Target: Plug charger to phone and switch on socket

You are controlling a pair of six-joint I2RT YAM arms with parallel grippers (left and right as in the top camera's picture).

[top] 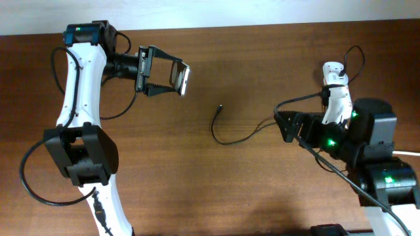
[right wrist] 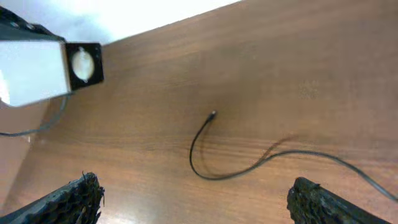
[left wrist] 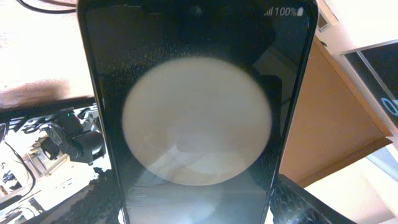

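My left gripper is shut on the phone and holds it up above the table at the back left. In the left wrist view the phone fills the frame, its dark screen showing a large round glare and "100%", with my left gripper's fingers on both sides. The charger lies curved on the table's middle, its tip free. My right gripper is open and empty by the cable's right part. In the right wrist view the charger lies ahead of the open right fingers. The socket is partly hidden behind the right arm.
The brown wooden table carries both arms. A thick white cord shows at the right edge. A white block with a black square piece hangs at the upper left of the right wrist view.
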